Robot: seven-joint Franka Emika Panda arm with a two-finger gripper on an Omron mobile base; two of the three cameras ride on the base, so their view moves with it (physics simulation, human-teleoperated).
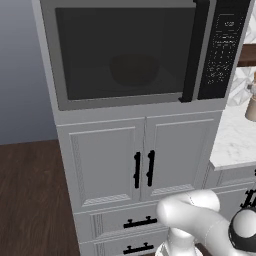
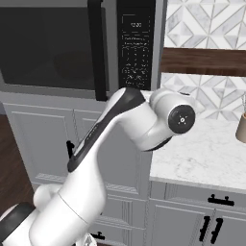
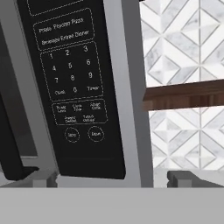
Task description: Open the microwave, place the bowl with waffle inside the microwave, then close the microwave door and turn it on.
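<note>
Now we find the microwave door (image 1: 120, 52) shut flush in its frame, and through its dark glass we make out a dim round shape on the floor of the microwave (image 1: 52, 75), which we take to be the bowl with waffle (image 1: 134, 69); the glass is too dark for us to pick out the waffle itself. With the bowl apparently inside and the door closed, we judge the step in hand to be the last one, turning the oven on. In the hand view our gripper (image 3: 111, 178) faces the black keypad panel (image 3: 72, 87), which runs down the microwave's right side, just right of the tall black bar handle (image 1: 191, 55). Our two fingertips (image 3: 41, 178) stand spread as wide as they go, one below the panel's lower left corner and the other out past the microwave's right edge, and we hold nothing between them. Two round buttons sit at the foot of the panel below the number keys; the right-hand one (image 3: 96, 133) reads to us like the start key, though the lettering is too small to be sure. We think the next move calls for bringing one fingertip in line with that button and pressing straight in, taking care not to graze the keys just beside it.
</note>
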